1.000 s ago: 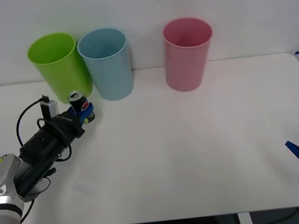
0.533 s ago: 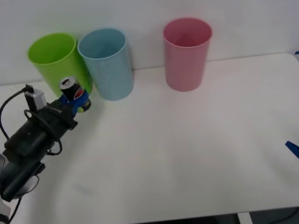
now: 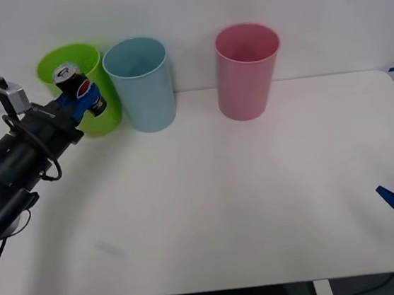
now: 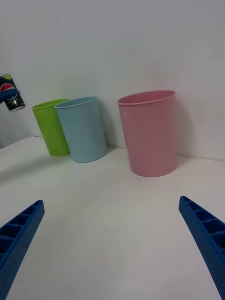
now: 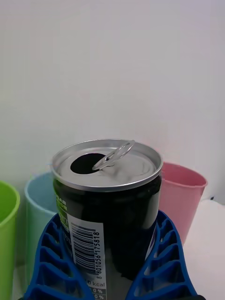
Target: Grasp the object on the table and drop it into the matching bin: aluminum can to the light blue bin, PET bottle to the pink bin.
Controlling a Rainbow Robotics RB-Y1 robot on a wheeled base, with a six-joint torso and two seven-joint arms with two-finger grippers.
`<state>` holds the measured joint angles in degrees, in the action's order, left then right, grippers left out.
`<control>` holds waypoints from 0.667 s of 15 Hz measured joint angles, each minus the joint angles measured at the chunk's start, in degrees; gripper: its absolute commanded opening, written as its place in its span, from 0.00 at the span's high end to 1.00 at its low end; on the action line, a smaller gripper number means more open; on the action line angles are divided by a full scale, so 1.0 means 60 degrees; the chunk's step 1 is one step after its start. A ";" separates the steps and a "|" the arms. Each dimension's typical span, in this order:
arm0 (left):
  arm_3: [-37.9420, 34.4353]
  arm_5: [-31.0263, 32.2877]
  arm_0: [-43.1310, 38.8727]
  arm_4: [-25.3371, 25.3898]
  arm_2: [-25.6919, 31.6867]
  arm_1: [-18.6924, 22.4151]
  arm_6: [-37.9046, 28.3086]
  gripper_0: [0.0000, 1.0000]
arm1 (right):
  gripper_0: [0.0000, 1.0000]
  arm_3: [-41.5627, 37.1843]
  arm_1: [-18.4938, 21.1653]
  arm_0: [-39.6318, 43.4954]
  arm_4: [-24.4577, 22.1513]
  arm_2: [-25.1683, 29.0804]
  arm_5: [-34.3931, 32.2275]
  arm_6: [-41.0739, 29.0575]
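Front view showed the left tool (image 3: pixel 78 100) clamped on the aluminum can (image 3: pixel 80 89), its blue fingers closed round the can's lower body, and carried high off the surface (image 3: pixel 211 210) in front of the lime green bin (image 3: pixel 105 112). A second before, that tool and can sat low, just above the surface and in front of the foot of the green bin; half a second before, they were partway up. So the lift was still going and the can hung at about rim height, tilted a little. The light blue bin (image 3: pixel 149 89) stood just to the right of the tool, touching or nearly touching the green bin, and the pink bin (image 3: pixel 247 77) stood well apart beyond it. In the left wrist view the can (image 5: pixel 110 206) sat upright between the ribbed fingers (image 5: pixel 161 262), its tab lifted and its mouth open. The likely next step was a short sideways carry over the light blue rim before release; letting go here would risk the wrong bin. The right tool (image 4: pixel 112 248) hung wide open and empty, well above the near right of the surface, where it had been a second before.
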<state>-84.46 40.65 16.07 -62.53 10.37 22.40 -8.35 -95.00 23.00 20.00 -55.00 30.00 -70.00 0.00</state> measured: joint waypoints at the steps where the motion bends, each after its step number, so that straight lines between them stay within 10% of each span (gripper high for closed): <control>1: -0.0001 -0.0070 0.0151 0.0003 0.0011 0.0002 -0.0111 1.00 | 0.00 0.0000 0.0000 0.0000 0.0000 0.0000 0.0000 -0.0001; 10: 0.1231 -0.0848 0.2677 -0.2253 0.0135 0.0002 -0.2219 1.00 | 0.00 0.0000 0.0000 0.0000 0.0000 0.0000 0.0000 -0.0001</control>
<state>-77.07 35.56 32.13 -76.04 11.18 22.42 -21.66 -95.00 23.00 20.00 -55.00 30.00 -70.00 0.00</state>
